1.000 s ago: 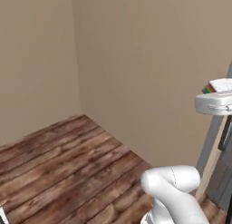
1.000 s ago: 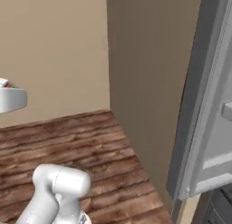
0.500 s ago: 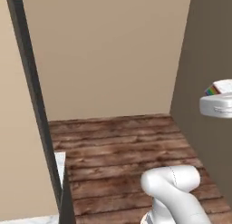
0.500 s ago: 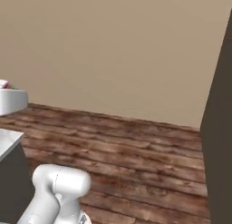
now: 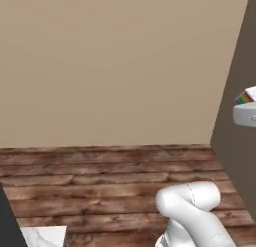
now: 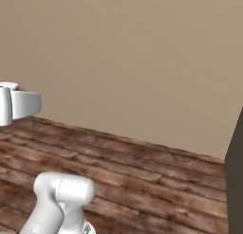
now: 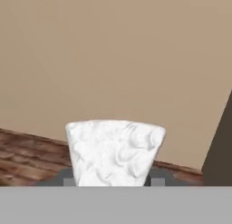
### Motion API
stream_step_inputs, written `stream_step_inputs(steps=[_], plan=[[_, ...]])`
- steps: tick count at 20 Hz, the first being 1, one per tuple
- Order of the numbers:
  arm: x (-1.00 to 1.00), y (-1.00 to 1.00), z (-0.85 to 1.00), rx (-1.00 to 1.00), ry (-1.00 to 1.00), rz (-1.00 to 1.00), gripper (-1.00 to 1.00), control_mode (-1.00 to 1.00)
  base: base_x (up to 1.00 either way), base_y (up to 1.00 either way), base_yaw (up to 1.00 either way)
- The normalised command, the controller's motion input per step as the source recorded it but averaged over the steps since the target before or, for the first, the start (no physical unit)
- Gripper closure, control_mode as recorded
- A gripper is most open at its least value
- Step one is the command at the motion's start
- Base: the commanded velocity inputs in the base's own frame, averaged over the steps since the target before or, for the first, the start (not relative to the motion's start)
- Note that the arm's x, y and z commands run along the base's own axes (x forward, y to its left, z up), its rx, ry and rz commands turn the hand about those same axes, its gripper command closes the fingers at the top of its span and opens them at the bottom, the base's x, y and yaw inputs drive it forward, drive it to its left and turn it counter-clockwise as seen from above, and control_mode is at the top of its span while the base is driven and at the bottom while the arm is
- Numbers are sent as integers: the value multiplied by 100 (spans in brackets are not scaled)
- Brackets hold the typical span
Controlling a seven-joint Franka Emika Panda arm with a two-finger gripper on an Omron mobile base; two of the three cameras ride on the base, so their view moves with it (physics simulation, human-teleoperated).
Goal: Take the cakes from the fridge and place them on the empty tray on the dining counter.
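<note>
My gripper is shut on a cake, a small wedge whose white frosted top faces the hand camera, with a dark fingertip at each lower corner. In the left base view the hand pokes in at the right edge, and the rainbow layers of the cake show on top of it. From the other side the hand juts in at the left edge, held high above the floor. The fridge and the tray are out of view.
A plain beige wall faces me over a brown wooden plank floor. A dark brown panel stands at the right. A corner of white marbled countertop shows at the lower left, beside a dark edge.
The whole picture has swung round with the base: the grey fridge door has left the views, and the bare wall now faces me. The hand still carries the cake.
</note>
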Motion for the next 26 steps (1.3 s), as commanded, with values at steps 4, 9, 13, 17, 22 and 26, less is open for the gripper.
stream_step_inputs(steps=[4, 9, 13, 17, 22, 26], plan=[[0, 0, 0, 0, 0, 0, 100, 100, 100, -3, 44], [0, 0, 0, 0, 0, 0, 100, 100, 53, -5, 87], [0, 0, 0, 0, 0, 0, 100, 100, 1, 0, 97], [0, 0, 0, 0, 0, 0, 100, 100, 3, 0, 97], [0, 0, 0, 0, 0, 0, 100, 100, 78, -32, 75], [0, 0, 0, 0, 0, 0, 100, 100, 100, -56, 59]])
